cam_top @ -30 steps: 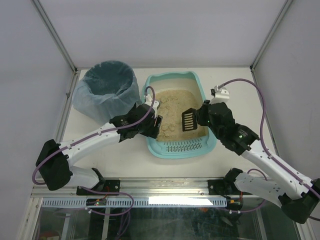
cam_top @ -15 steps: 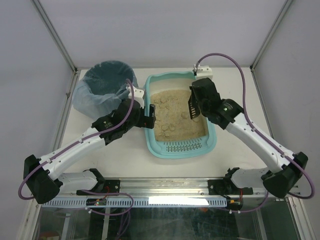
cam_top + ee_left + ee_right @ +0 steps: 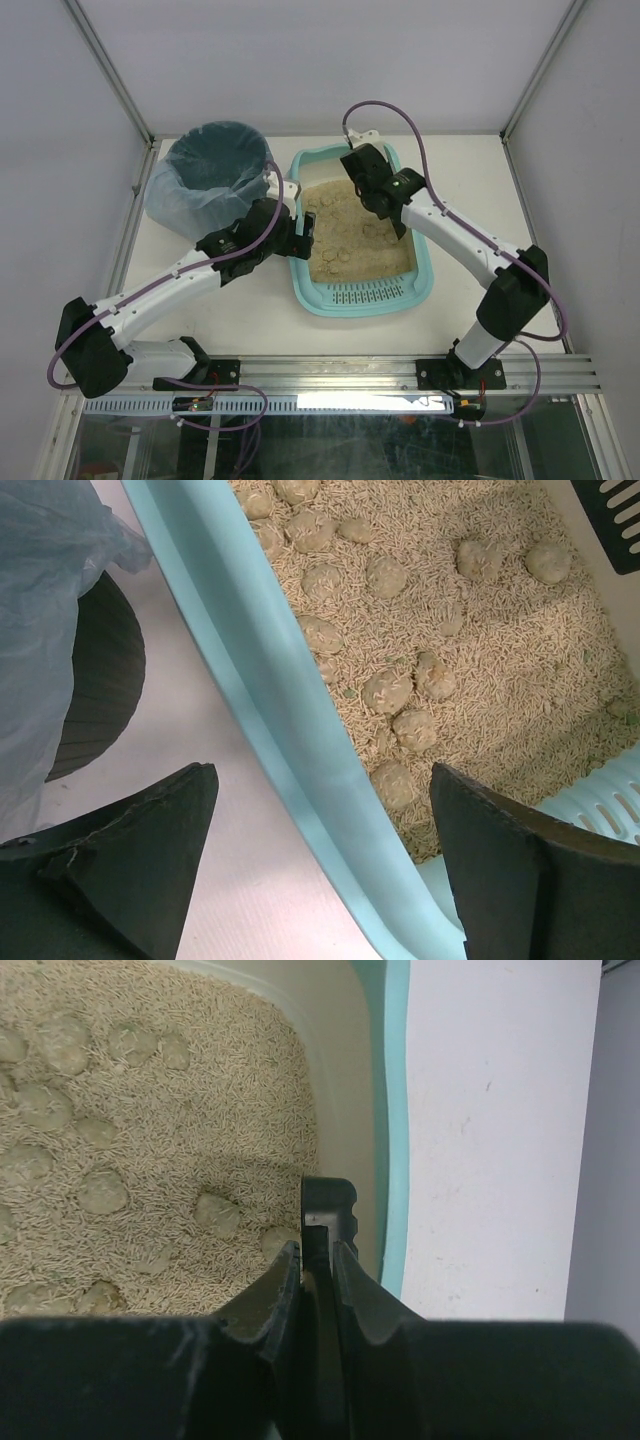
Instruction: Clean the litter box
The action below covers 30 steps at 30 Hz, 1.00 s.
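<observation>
- Litter box (image 3: 320, 158), a light teal tray, sits mid-desk (image 3: 250, 310) with its slotted grate (image 3: 365, 294) at the near end. The lined bin (image 3: 215, 165) stands just beside its far left corner.
- Left claw (image 3: 320, 770) hangs spread wide over the tray's left rim. One finger is outside above the desk and the other inside above the litter, and it grips nothing.
- Clumps (image 3: 388, 692) lie scattered all over the beige litter, from the left wall across to the right.
- The black slotted scoop (image 3: 328, 1205) is held on edge above the litter, close to the tray's right wall.
- Right claw (image 3: 318, 1255) is clamped tight on the scoop's handle, with the arm reaching in over the far end of the tray.
- Progress, as I judge it: barely begun. So many clumps remain that nearly all the scooping and carrying to the bin is left, and I cannot make out any waste in the bin.
- Against a second ago: the left claw was over the litter at the near left corner and less open. It has since drawn back to the rim and widened.
- Against a second ago: the right arm was bent at the near right with the scoop flat over the litter. It has since swung to the far end and turned the scoop on edge.
</observation>
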Each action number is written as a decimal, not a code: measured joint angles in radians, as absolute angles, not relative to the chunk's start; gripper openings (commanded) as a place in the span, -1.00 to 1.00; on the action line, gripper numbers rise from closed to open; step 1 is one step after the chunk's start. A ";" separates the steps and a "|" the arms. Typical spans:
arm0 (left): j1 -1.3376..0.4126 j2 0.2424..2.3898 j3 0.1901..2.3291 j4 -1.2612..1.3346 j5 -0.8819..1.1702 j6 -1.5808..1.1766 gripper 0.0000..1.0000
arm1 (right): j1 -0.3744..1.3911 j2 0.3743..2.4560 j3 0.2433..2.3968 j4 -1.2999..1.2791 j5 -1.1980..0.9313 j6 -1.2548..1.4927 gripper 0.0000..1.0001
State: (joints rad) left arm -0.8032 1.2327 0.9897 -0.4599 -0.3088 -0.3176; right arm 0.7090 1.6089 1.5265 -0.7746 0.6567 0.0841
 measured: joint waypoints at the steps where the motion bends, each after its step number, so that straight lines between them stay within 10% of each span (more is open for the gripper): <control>1: -0.803 1.233 0.989 -0.459 -0.309 -0.318 0.77 | 0.709 1.625 1.534 -0.780 0.667 0.079 -1.00; 30: -0.757 1.317 0.966 -0.445 -0.251 -0.366 0.51 | 0.619 1.663 1.425 -0.677 0.422 0.152 -1.00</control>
